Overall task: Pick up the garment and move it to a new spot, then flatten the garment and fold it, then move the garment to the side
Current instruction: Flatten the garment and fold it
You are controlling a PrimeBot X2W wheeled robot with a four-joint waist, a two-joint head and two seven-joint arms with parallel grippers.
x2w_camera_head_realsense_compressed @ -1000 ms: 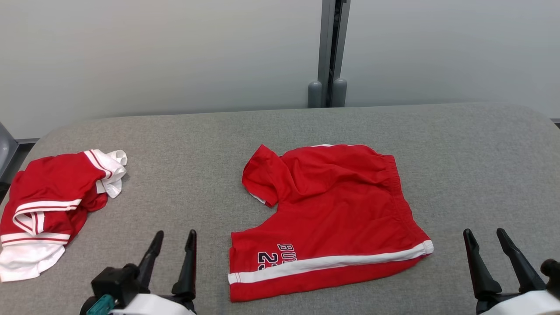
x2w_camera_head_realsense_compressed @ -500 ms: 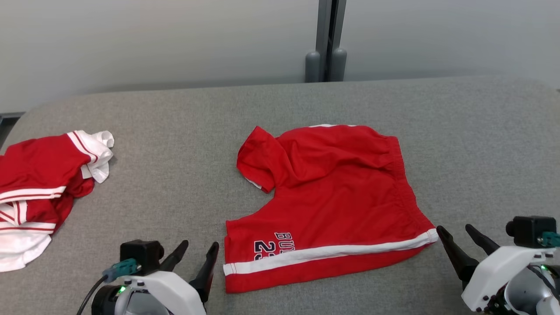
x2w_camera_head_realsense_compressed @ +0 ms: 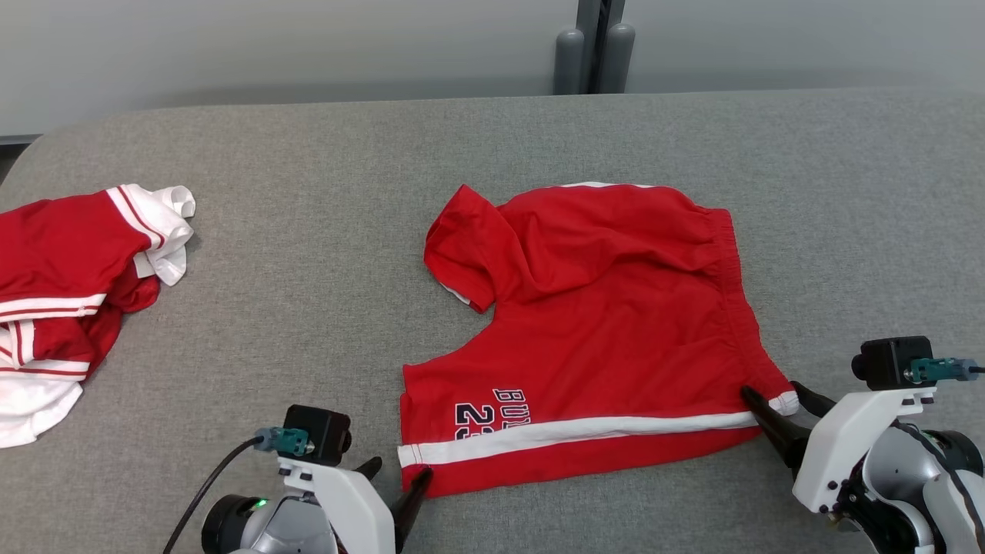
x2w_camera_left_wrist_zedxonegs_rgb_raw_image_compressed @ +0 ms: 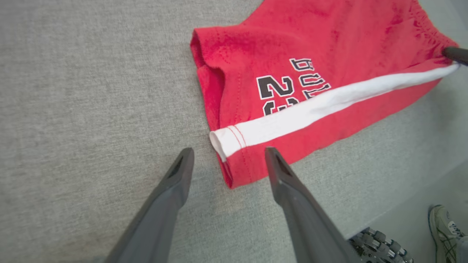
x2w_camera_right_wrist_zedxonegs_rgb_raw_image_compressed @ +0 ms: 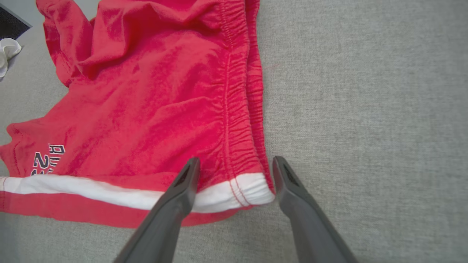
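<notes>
Grey table (x2w_camera_head_realsense_compressed: 308,192): left gripper (x2w_camera_head_realsense_compressed: 399,471) and right gripper (x2w_camera_head_realsense_compressed: 772,390) gape open at near corners of the shorts (x2w_camera_head_realsense_compressed: 616,308); a shallow pinch might grab just one layer.

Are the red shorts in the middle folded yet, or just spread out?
Spread out, not folded: the shorts lie mostly flat in one layer, with the far leg crumpled over.

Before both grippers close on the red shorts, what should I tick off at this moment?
1. Left gripper open: ok.
2. It straddles the near hem corner of the shorts: ok.
3. Right gripper open, straddling the waistband corner: ok.
4. Tips low enough to catch cloth: cannot tell.
5. Shorts flat: not ok, far leg folded over.
6. Other clothes pile apart from shorts: ok.
</notes>
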